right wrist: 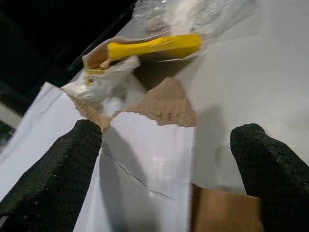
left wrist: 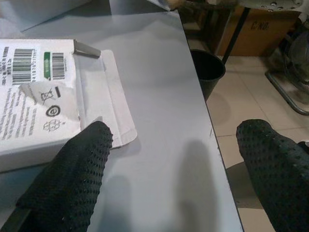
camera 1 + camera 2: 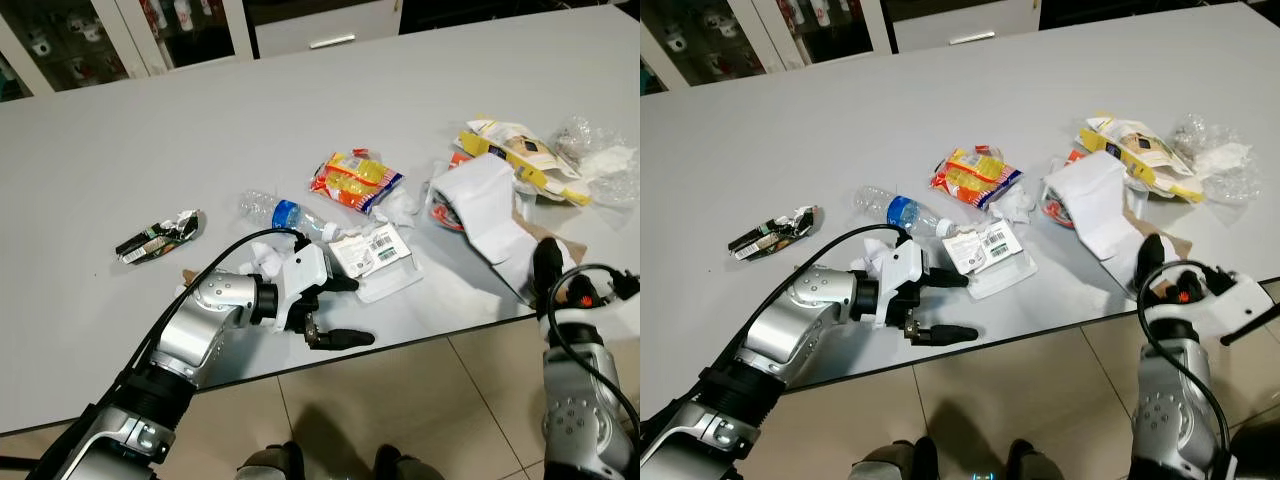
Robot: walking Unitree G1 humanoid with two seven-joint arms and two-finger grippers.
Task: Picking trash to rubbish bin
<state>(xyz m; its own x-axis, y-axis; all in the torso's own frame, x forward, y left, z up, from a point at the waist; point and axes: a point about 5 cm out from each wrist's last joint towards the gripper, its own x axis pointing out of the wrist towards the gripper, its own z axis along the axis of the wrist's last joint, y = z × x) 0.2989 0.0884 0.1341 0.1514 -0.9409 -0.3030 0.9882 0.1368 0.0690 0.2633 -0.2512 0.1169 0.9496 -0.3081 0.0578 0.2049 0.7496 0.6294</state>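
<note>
- Grey tabletop (image 3: 200, 130): near edge borders beige tiled floor (image 3: 420, 400).
- Left gripper (image 3: 340, 312): fingers spread, at table edge, just beside flat white barcode-labelled carton (image 3: 372, 255).
- Right gripper (image 1: 169, 159): fingers apart, over torn white paper sheet (image 3: 490, 205).

Matt grey table (image 3: 200, 130), glossy yellow snack wrapper (image 3: 354, 180), torn white paper (image 3: 490, 205).

Premises appear to be an office or meeting room: large grey table (image 3: 200, 130), glass-fronted display cabinets (image 3: 90, 40) along the wall, tiled floor (image 3: 400, 400), black bin (image 2: 207, 67) beside the table.
</note>
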